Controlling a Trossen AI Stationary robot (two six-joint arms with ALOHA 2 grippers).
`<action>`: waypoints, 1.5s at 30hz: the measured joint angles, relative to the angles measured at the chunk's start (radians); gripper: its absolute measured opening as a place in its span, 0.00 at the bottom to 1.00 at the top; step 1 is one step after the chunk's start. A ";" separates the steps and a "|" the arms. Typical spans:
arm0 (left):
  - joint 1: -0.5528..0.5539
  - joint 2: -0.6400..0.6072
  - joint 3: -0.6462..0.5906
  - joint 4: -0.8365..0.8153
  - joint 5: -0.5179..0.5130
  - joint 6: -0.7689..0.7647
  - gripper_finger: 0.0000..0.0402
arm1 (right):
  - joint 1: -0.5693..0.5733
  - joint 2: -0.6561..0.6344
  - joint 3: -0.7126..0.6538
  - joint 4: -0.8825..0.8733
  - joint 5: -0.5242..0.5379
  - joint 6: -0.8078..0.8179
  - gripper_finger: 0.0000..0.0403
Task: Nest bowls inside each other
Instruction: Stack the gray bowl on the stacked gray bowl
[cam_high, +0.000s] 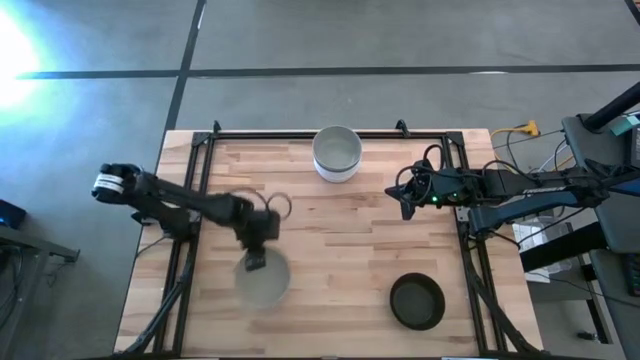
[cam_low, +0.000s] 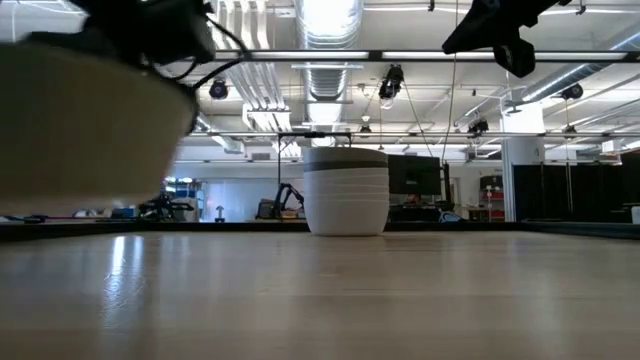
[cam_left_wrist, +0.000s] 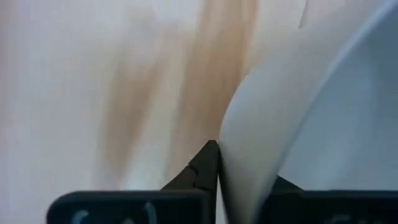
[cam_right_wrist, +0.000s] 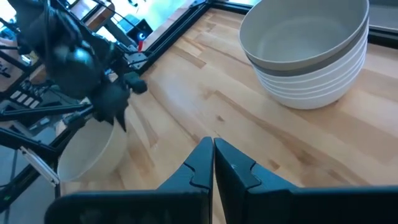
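A stack of several nested bowls (cam_high: 337, 152), a grey one on top of white ones, stands near the table's far edge and shows in the low view (cam_low: 346, 190) and the right wrist view (cam_right_wrist: 311, 56). A black bowl (cam_high: 417, 301) sits alone near the near right corner. My left gripper (cam_high: 255, 262) is over the near left part of the table, shut on a pale grey bowl (cam_high: 268, 285), which also shows in the low view (cam_low: 80, 120). My right gripper (cam_high: 405, 195) hovers shut right of centre, touching nothing. My left gripper holds the pale grey bowl by its rim (cam_left_wrist: 233, 143), on the side toward the table's far edge. One finger (cam_left_wrist: 202, 165) is outside the wall and the other inside. It comes from above. The bowl is lifted clear of the table, mouth up.
Bare wooden tabletop (cam_high: 340, 240) lies between the stack, the black bowl and the held bowl. A black metal frame (cam_high: 300, 133) runs along the table's far edge and sides. Cables and equipment (cam_high: 560, 200) sit off the right edge.
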 joint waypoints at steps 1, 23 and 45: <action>0.037 -0.011 0.017 0.003 -0.011 0.023 0.00 | 0.000 0.000 0.000 0.000 0.000 0.006 0.02; 0.747 0.225 0.630 0.433 0.066 0.040 0.00 | 0.000 0.000 0.000 0.001 0.000 0.039 0.02; 0.771 0.829 1.530 -0.478 -0.085 0.222 0.00 | 0.000 0.000 0.000 0.000 0.000 0.065 0.02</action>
